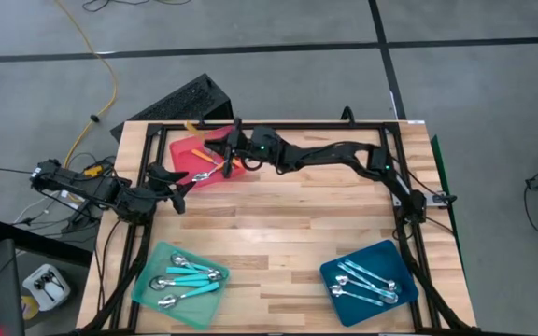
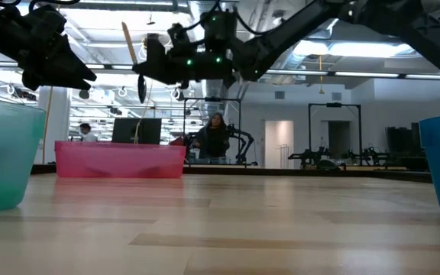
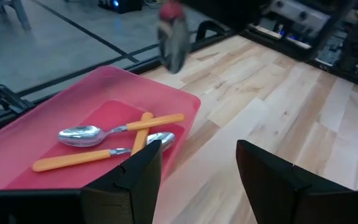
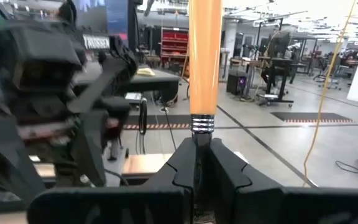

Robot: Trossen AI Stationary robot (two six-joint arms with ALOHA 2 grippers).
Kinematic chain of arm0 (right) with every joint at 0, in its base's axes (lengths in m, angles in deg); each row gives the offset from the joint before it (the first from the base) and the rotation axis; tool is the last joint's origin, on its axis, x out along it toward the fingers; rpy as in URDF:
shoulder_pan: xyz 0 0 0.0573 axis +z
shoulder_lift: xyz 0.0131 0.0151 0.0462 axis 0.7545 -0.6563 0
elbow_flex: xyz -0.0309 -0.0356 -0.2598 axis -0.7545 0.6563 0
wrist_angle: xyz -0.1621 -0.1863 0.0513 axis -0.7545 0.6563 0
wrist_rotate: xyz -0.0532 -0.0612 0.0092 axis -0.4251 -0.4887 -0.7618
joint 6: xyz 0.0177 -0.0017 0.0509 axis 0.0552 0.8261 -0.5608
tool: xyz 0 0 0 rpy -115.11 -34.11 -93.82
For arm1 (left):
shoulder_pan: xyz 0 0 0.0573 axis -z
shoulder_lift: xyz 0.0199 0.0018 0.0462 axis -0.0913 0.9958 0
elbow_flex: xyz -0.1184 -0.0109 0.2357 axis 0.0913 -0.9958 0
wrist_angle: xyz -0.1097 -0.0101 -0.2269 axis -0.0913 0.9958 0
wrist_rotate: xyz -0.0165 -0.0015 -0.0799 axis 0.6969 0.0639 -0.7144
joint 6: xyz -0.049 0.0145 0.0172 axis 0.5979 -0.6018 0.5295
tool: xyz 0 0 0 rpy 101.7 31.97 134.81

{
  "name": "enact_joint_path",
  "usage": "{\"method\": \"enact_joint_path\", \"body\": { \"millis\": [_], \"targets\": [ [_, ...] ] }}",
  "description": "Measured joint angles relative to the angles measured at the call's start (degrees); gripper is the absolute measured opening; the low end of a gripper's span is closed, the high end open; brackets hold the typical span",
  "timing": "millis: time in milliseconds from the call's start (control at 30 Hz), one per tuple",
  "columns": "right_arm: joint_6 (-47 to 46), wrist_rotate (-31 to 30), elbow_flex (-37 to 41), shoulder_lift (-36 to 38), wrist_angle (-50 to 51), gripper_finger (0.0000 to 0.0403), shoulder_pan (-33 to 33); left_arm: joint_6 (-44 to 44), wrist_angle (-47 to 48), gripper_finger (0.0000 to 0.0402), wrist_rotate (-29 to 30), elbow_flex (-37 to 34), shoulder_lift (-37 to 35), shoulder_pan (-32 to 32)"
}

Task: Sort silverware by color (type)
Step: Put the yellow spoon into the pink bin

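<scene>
My right gripper [image 1: 220, 149] [image 4: 202, 146] hovers over the red tray [image 1: 194, 149] at the table's far left and is shut on an orange-handled spoon [image 4: 204, 56]. In the low view that spoon [image 2: 129, 42] stands well above the tray. Three more orange spoons [image 3: 114, 130] lie flat in the red tray [image 3: 55, 99]. My left gripper [image 1: 183, 182] [image 3: 197, 165] is open, just off the tray's near corner, touching nothing. Turquoise spoons [image 1: 190, 275] lie in the mint tray, and pale blue ones [image 1: 367, 285] in the dark-blue tray. My right gripper pinches the orange spoon between its two fingers at the neck [image 4: 202, 127], just below the metal ferrule. The fingers come in about level from the table's right. The spoon is lifted clear and stands steeply, handle up and bowl [image 2: 141, 88] below; the fingers hide the contact itself.
The mint tray [image 1: 148, 280] sits at the near left and the dark-blue tray [image 1: 339, 266] at the near right, with bare wood between them. A black frame [image 1: 297, 126] edges the table. People and equipment [image 2: 216, 137] show in the room beyond.
</scene>
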State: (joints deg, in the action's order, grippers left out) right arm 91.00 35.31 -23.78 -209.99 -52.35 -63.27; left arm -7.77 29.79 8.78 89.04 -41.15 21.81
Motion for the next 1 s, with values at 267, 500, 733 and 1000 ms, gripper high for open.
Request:
{"method": "enact_joint_path", "body": {
  "millis": [267, 500, 733, 1000],
  "targets": [
    [1.3, -0.5, -0.1, -0.4, 5.3, 0.0045, -0.4, 0.3, 2.3, 0.019, -1.3, 0.0, 0.0, 0.0],
    [0.0, -1.1, -0.1, -0.3, 9.2, 0.0045, -2.0, 0.3, 2.3, 0.019, -0.6, 0.0, 0.0, 0.0],
    [0.5, -1.1, -0.1, -0.4, 10.5, 0.0045, -2.3, 0.9, 2.3, 0.019, 0.4, 0.0, 0.0, 0.0],
    [0.4, -1.6, -0.2, -4.9, 7.4, 0.0045, -2.8, 1.3, 2.3, 0.019, 0.3, 0.0, 0.0, 0.0]
  ]
}}
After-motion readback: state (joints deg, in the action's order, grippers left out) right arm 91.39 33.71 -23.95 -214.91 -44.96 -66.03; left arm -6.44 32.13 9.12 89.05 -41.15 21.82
